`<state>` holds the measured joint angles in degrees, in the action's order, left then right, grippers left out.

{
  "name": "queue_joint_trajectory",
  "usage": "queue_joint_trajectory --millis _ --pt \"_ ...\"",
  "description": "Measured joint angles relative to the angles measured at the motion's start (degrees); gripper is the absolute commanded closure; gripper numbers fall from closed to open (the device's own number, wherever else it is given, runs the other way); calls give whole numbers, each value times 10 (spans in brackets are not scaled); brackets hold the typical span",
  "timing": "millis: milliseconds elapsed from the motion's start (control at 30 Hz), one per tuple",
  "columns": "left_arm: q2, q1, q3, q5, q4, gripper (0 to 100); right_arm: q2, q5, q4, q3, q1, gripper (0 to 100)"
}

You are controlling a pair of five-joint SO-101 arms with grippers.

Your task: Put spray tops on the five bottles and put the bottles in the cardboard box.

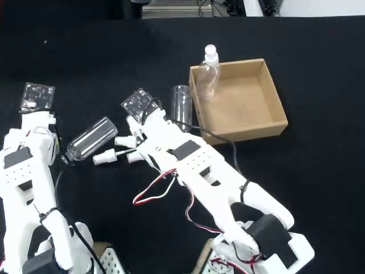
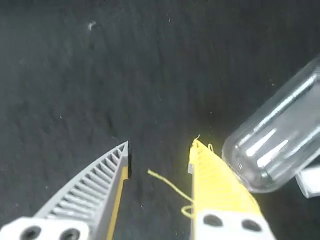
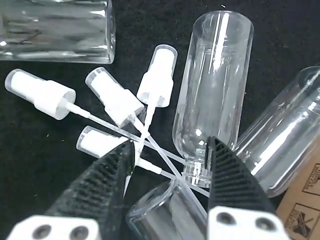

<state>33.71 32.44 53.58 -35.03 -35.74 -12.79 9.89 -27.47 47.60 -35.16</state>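
Note:
A clear bottle (image 3: pixel 212 85) lies on the black table with its open neck between the fingers of my right gripper (image 3: pixel 169 145), which is open and close above it. Several loose white spray tops (image 3: pixel 117 97) with thin tubes lie beside that bottle. More topless bottles lie around: one (image 3: pixel 55 30) farther off, one (image 3: pixel 285 135) by the box, one (image 3: pixel 160 210) under the gripper. My left gripper (image 2: pixel 160 150) hangs open over bare cloth, its yellow finger (image 2: pixel 215 185) next to a lying bottle (image 2: pixel 280 145) (image 1: pixel 91 138). One bottle with a spray top (image 1: pixel 210 71) stands in the cardboard box (image 1: pixel 274 103).
A topless bottle (image 1: pixel 181 105) lies just outside the box's left wall. Spray tops (image 1: pixel 108 155) lie between the two arms. Red, white and black cables (image 1: pixel 157 188) trail along the right arm. A corner of the box (image 3: pixel 305 195) is near the right gripper.

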Motion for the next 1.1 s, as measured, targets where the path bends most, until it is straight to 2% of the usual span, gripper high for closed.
queue_joint_trajectory --millis 100,300,400,567,733,967,1100 --pt "0 6 -8 25 -19 804 0 0 0 0 0 797" --pt "-2 -5 -100 31 -258 803 0 0 0 0 0 797" --pt "-17 -30 -105 23 -315 802 0 0 0 0 0 797" --pt "-69 -49 -94 18 -283 723 0 0 0 0 0 797" --pt "-140 -45 -94 18 -234 723 0 0 0 0 0 797" --pt "-236 12 -147 18 -129 723 0 0 0 0 0 797" --pt "-283 21 -185 18 -90 723 0 0 0 0 0 797"
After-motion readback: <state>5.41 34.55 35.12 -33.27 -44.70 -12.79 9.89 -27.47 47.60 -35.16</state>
